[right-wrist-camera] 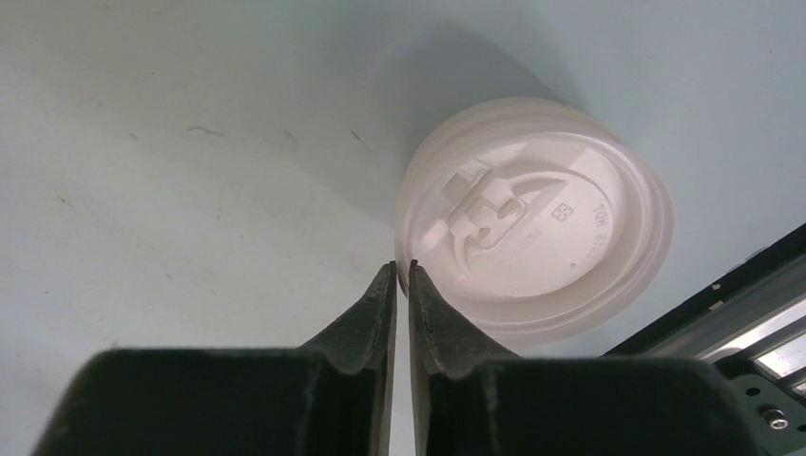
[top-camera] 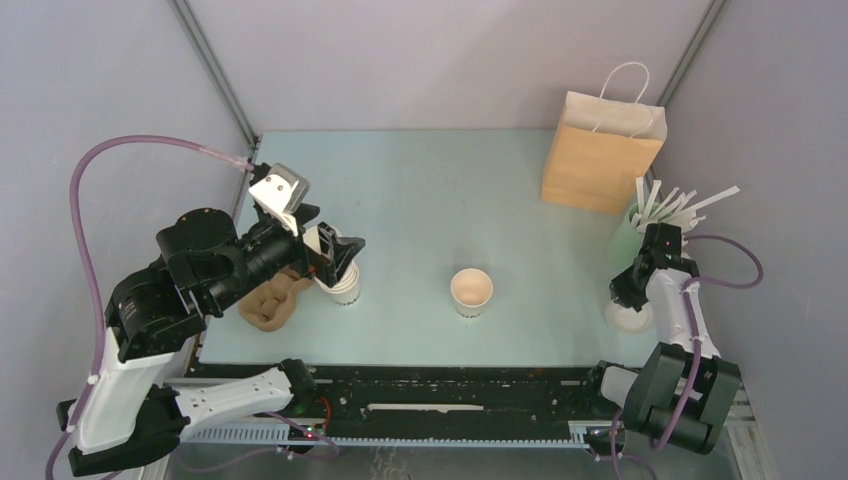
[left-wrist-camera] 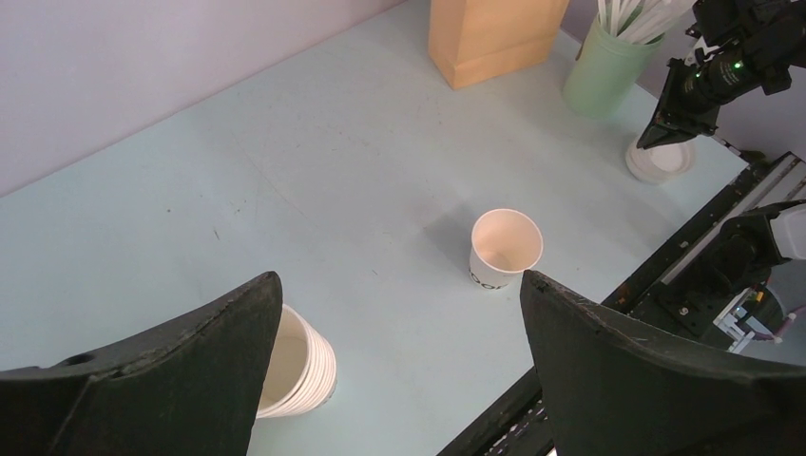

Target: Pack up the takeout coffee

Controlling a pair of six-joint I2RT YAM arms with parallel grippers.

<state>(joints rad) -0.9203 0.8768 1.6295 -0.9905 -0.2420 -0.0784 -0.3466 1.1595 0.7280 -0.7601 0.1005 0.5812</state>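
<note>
- Fingers (left-wrist-camera: 190,370) of the left gripper (left-wrist-camera: 399,285) gape wide, holding nothing, above the cup stack (left-wrist-camera: 302,366). That spread looks set for a cup-sized grab.
- Right gripper (right-wrist-camera: 403,271) is pinched almost shut, tips at the rim of the lids (right-wrist-camera: 542,228), likely to peel one off. I can't tell whether it has the rim.
- Cup (top-camera: 471,291) stands mid-table, upright and lidless, well apart from both arms.
- Bag (top-camera: 600,150) stands at the back right, mouth up for loading.

Overhead camera and left wrist share the cup (top-camera: 471,291); right wrist nears lids (right-wrist-camera: 532,228).
</note>
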